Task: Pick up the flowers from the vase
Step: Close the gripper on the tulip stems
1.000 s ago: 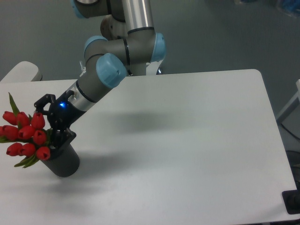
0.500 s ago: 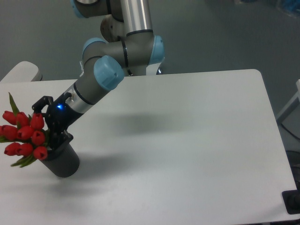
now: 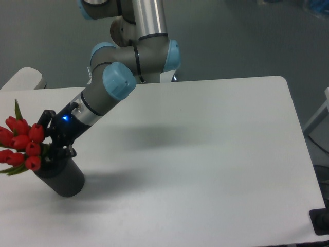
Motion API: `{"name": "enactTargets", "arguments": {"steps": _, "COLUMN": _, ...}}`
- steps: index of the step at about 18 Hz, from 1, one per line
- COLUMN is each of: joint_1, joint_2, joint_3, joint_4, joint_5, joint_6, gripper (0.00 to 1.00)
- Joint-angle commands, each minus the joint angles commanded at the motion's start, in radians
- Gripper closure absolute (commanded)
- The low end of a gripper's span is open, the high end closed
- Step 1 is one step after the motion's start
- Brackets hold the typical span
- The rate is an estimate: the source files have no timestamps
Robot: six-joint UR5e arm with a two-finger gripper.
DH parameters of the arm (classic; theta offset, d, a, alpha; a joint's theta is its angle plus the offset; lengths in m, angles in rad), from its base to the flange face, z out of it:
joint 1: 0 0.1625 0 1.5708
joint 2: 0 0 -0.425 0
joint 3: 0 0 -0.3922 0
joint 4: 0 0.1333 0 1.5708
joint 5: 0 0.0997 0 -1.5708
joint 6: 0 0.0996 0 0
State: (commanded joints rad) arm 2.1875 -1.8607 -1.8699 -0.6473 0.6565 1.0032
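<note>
White table (image 3: pixel 205 154) carries the vase (image 3: pixel 61 178) near its left edge, tilted left. Flowers (image 3: pixel 23 146) lean from its mouth. Gripper (image 3: pixel 50 146) is clamped on their stems. No legible writing.

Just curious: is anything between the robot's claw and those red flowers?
No. In the camera view the gripper sits right against the flowers above the vase.

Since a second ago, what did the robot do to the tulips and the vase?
The gripper, closed around the stems at the vase mouth, moved left and slightly down. The red tulips went left with it, toward the table's edge. The dark grey vase shifted left too and leans, so the tulips are not out yet. The white table stayed as it was.
</note>
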Motion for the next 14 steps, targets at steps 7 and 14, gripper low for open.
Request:
{"name": "enactTargets", "arguments": {"steps": 7, "joint_1": 0.002, "joint_2": 0.0, "joint_3": 0.025, "joint_4": 0.0, "joint_5": 0.0, "joint_6": -0.006, "gripper": 0.67}}
{"name": "enactTargets", "arguments": {"steps": 14, "joint_1": 0.014, "joint_2": 0.008, "joint_3": 0.08, "joint_4": -0.002, "joint_5": -0.002, "joint_6": -0.069, "gripper": 0.69}}
